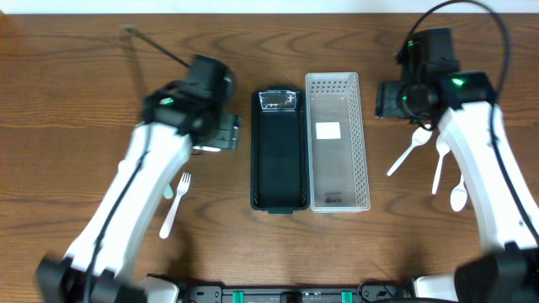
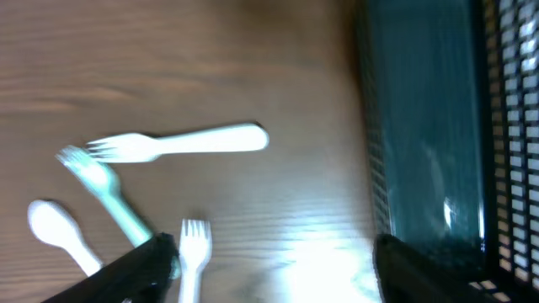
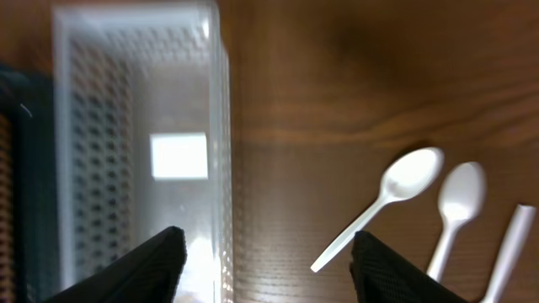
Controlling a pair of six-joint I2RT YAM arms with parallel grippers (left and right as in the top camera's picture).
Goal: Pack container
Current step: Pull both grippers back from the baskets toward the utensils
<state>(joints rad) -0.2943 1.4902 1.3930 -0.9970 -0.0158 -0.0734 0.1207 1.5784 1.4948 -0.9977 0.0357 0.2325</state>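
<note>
A black container and a clear perforated container lie side by side at mid-table. My left gripper hovers just left of the black container, open and holding nothing. In its wrist view, white forks, a mint fork and a white spoon lie on the wood; one fork is beside the left fingertip. My right gripper is open and holding nothing, right of the clear container. White spoons lie to its right.
In the overhead view a white fork lies by my left arm. White spoons lie under my right arm. A white label sits on the clear container's floor. Light shines off the black container's far end.
</note>
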